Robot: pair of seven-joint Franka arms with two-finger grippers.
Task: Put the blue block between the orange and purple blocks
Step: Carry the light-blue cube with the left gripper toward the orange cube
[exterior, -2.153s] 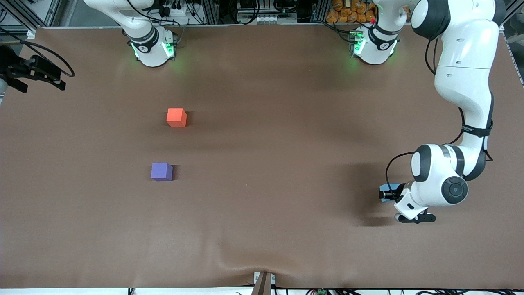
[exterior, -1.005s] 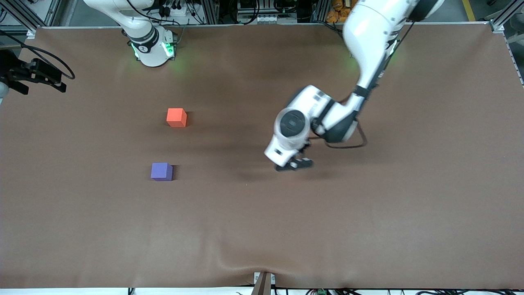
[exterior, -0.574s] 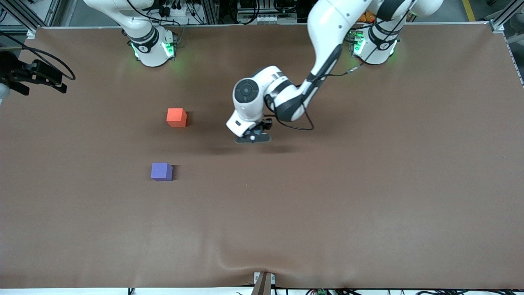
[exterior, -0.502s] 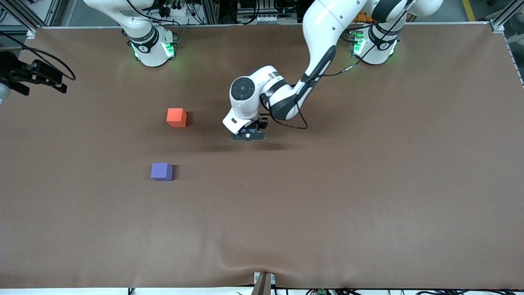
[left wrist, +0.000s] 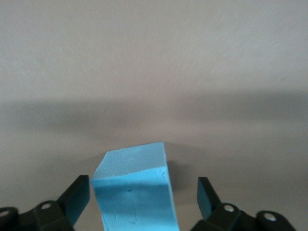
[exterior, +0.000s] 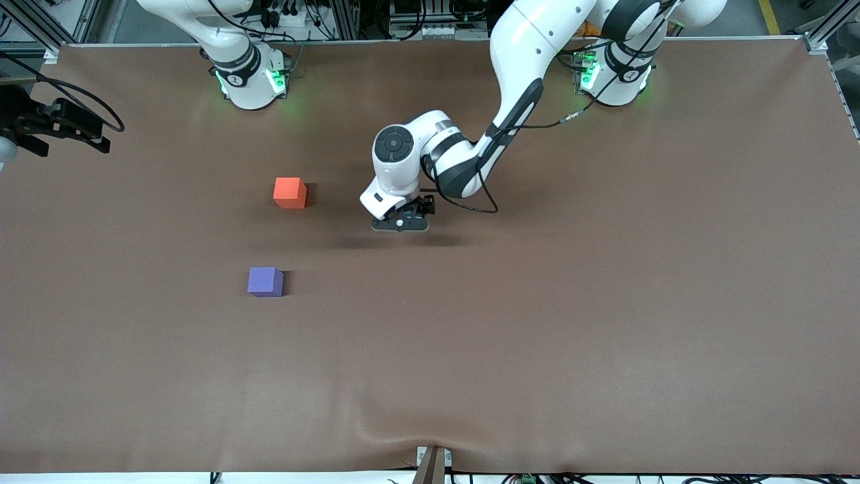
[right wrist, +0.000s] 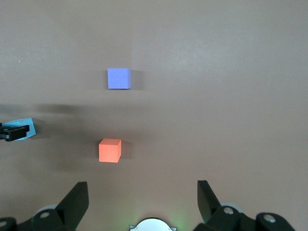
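The blue block (left wrist: 132, 192) sits tilted between the fingers of my left gripper (left wrist: 144, 192), which is open. One finger (left wrist: 77, 197) is close against the block and the other (left wrist: 206, 195) stands clear of it. In the front view the left gripper (exterior: 401, 222) hangs low over the middle of the table, beside the orange block (exterior: 290, 192) toward the left arm's end, and its hand hides the blue block. The purple block (exterior: 265, 281) lies nearer the front camera than the orange one. My right gripper (right wrist: 142, 192) is open and empty, high over the table, and sees the orange block (right wrist: 109, 150), purple block (right wrist: 119, 78) and blue block (right wrist: 23, 129).
The brown table cover (exterior: 537, 336) has a wrinkle at its near edge (exterior: 430, 430). My black right gripper with its cables (exterior: 54, 124) juts in at the right arm's end. Both arm bases (exterior: 248, 81) (exterior: 615, 74) stand along the table's back edge.
The left arm has swept from the left arm's end of the table to the middle, toward the orange block, carrying the blue block. Its jaws have just opened. The other blocks have not moved.
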